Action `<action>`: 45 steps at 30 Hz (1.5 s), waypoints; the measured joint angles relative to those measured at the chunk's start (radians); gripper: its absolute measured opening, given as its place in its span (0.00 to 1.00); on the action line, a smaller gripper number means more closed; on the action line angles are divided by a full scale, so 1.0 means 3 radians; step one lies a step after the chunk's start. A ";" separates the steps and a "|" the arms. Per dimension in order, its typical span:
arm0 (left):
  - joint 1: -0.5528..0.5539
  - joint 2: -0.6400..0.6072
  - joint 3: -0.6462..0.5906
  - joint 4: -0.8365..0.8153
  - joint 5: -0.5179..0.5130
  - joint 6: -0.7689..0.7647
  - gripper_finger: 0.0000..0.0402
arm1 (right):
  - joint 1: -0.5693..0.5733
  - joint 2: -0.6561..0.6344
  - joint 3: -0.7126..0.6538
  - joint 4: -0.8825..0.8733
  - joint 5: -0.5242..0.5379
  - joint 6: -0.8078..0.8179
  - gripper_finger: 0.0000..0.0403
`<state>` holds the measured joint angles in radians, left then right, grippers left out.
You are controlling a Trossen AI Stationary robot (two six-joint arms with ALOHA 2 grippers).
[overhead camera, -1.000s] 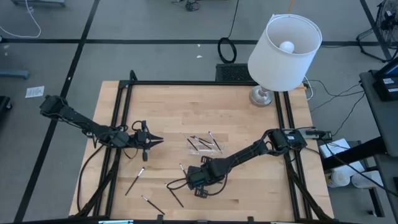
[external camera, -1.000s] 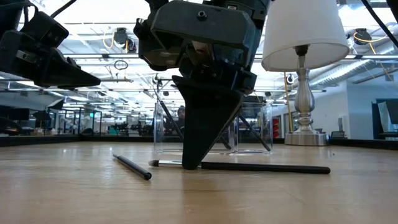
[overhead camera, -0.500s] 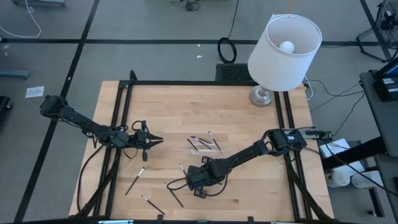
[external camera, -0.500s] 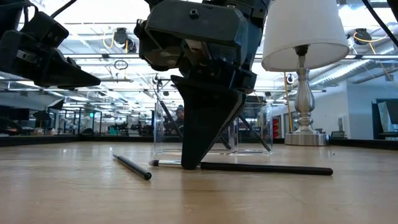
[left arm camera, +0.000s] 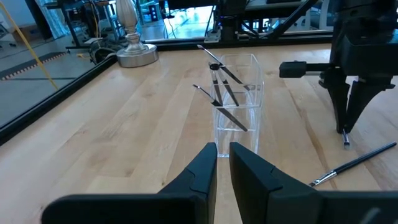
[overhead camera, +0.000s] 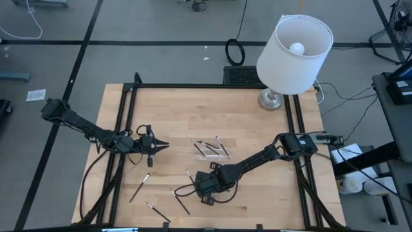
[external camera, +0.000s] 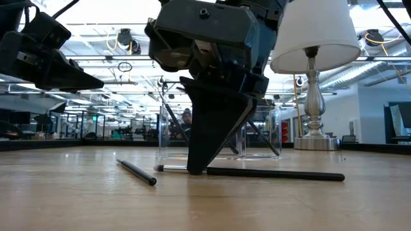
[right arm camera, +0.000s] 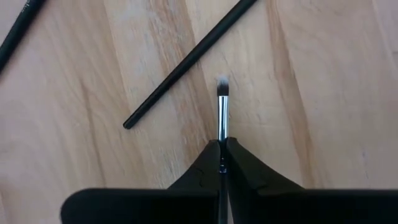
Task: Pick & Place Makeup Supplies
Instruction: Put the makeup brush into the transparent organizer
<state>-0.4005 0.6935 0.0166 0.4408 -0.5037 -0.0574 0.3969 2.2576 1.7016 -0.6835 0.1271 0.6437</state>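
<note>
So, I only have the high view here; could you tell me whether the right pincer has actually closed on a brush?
Observer: Yes. The right wrist view shows the right pincer shut on a makeup brush, with its pale bristle tip poking out ahead.
Operator: Thank you. Is it lifted off the table?
Observer: No. In the low view the brush lies flat on the wooden table, with the fingertips down at it.
Operator: And the left pincer, please?
Observer: In the left wrist view the left pincer is empty, with its fingers slightly apart. It points at the clear tray, where several brushes lean.
</note>
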 joint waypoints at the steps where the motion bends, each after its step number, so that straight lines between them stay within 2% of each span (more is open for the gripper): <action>1: -0.0001 -0.0001 0.0000 0.0002 0.0000 0.0000 0.13 | 0.0000 -0.0031 0.0000 0.0020 0.0012 0.0000 0.00; 23: 0.0001 -0.0001 0.0000 0.0000 0.0001 0.0001 0.13 | -0.0009 -0.0152 -0.0005 0.0066 0.0091 0.0006 0.01; 29: 0.0000 0.0000 0.0000 0.0000 0.0001 0.0000 0.13 | -0.0011 -0.0154 -0.0003 0.0075 -0.0046 -0.0082 0.00; 32: 0.0000 0.0000 0.0000 0.0000 0.0001 0.0001 0.13 | -0.0013 -0.0154 -0.0003 0.0070 -0.0067 -0.0094 0.04; 41: 0.0001 0.0000 0.0000 0.0001 0.0001 0.0001 0.13 | -0.0050 -0.0151 -0.0004 0.0054 -0.0097 -0.0080 0.25; 45: 0.0000 0.0000 0.0000 0.0001 0.0001 0.0001 0.13 | -0.0079 -0.0154 -0.0001 -0.0012 -0.0204 -0.0066 0.30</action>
<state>-0.4005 0.6934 0.0166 0.4412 -0.5034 -0.0570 0.3733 2.2113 1.7013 -0.6870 0.0660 0.6239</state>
